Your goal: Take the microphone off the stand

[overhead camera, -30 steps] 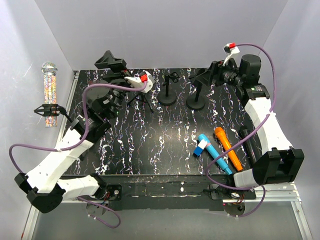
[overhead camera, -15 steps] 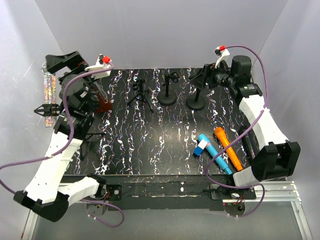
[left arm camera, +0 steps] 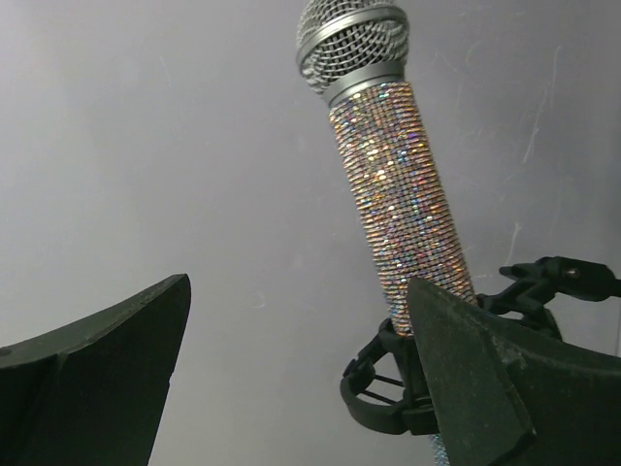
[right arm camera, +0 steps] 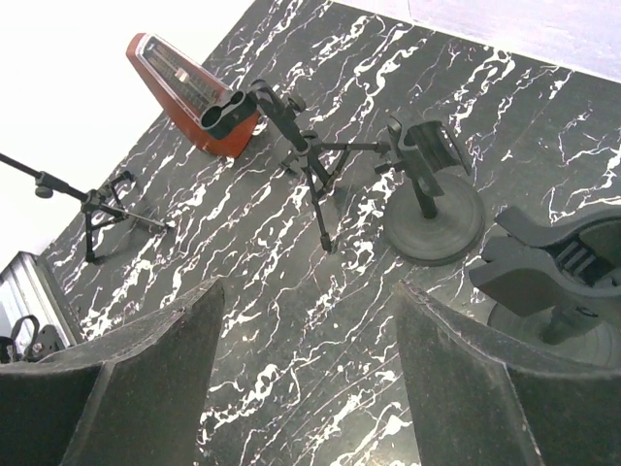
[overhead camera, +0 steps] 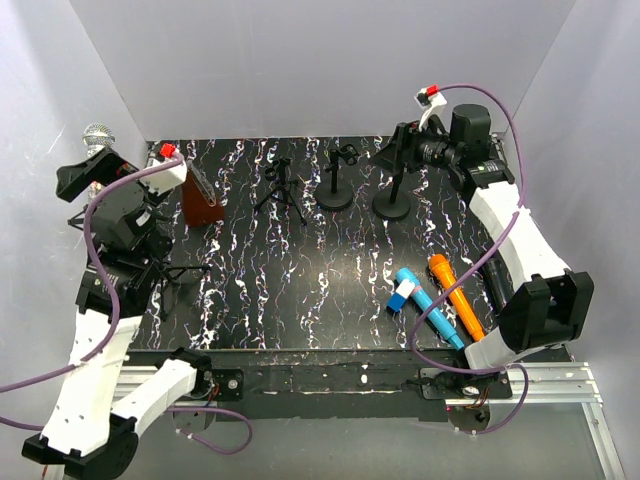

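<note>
A glitter-covered microphone (left arm camera: 398,184) with a silver mesh head stands upright in a black clip stand (left arm camera: 427,388) by the left wall. In the top view only its head (overhead camera: 97,133) shows above my left gripper (overhead camera: 78,180). In the left wrist view my left gripper (left arm camera: 301,374) is open. Its right finger (left arm camera: 475,379) lies in front of the microphone's lower body and the clip, and the microphone is not between the jaws. My right gripper (overhead camera: 400,150) is open and empty above the table's back right.
On the black marbled table (overhead camera: 330,270) stand a red metronome (overhead camera: 200,200), a small tripod (overhead camera: 280,190), two round-base clip stands (overhead camera: 335,188) (overhead camera: 392,198) and a low boom tripod (overhead camera: 165,270). Blue (overhead camera: 425,300), orange (overhead camera: 455,295) and black (overhead camera: 497,285) microphones lie front right.
My left arm has swung from the table's back left out to the left wall and now faces the glitter microphone. My right gripper has shifted slightly left.
</note>
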{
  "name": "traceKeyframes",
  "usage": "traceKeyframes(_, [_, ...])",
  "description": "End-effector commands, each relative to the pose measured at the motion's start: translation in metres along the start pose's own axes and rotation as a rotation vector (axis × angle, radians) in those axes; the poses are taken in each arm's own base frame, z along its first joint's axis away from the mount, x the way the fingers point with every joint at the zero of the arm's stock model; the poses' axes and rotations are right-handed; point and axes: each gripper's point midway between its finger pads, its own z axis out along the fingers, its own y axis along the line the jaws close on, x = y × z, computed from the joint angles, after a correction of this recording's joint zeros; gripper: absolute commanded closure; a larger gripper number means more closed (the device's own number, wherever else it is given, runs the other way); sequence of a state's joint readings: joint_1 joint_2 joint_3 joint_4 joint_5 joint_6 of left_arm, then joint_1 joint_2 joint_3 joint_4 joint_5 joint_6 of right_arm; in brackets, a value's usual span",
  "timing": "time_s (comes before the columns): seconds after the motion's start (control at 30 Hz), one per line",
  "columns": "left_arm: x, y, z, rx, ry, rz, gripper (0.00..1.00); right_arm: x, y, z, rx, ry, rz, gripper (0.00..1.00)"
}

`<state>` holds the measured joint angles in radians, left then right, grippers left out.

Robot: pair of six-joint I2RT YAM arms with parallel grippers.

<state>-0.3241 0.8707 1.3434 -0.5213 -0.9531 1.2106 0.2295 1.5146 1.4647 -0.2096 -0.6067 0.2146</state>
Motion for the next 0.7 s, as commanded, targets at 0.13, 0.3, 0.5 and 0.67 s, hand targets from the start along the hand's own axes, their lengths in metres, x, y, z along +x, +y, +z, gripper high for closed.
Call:
traceKeyframes(0.13, [-0.023,-0.028,0.011,0.095,-0.054,-0.113,0.08,-0.020,0.016,0.005,-0.033,-0.046,-0.025,0.23])
traceKeyframes(0.3, [-0.027,-0.035,0.018,0.075,-0.026,-0.193,0.09,-0.015,0.029,0.010,-0.057,-0.029,-0.039,0.23])
traceKeyframes(0.5, [-0.030,-0.036,0.029,0.034,-0.001,-0.220,0.09,-0.023,0.028,0.015,-0.035,-0.035,-0.073,0.23])
traceKeyframes(0.67, [-0.019,-0.040,0.044,0.073,0.091,-0.306,0.11,-0.037,0.031,0.018,-0.038,-0.055,-0.103,0.23])
